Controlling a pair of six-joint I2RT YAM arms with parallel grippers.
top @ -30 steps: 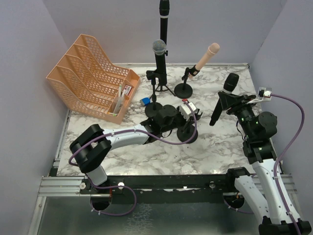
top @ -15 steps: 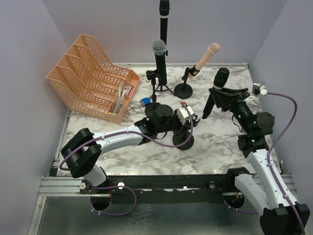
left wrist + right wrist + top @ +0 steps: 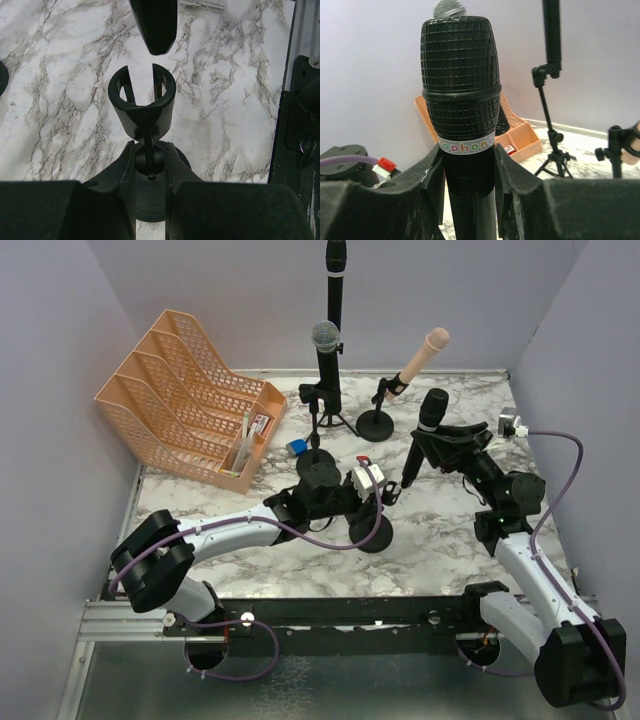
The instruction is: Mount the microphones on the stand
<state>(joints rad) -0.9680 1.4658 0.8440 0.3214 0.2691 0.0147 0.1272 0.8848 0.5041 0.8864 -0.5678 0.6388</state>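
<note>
Black microphone (image 3: pixel 413 462) hangs tilted at centre right of the top view, pinched by the right gripper (image 3: pixel 428 440). Stretched low over the worktop (image 3: pixel 440 540), the left gripper (image 3: pixel 150 162) clamps the small stand (image 3: pixel 142 97) by its stem (clip slot facing the frame's top). The left wrist view shows the microphone's tail just above that clip.

- Table (image 3: pixel 440 545): smooth marble-patterned top, faint sheen.
- Black microphone (image 3: pixel 461 100): matt mesh-grid head, glossy body.
- Stand (image 3: pixel 144 120): smooth black plastic, slightly glossy.
- File rack (image 3: pixel 165 380): orange perforated plastic.
- Silver-headed microphone (image 3: pixel 325 350): shiny metal mesh head.
- Pink microphone (image 3: pixel 422 355): matt.
</note>
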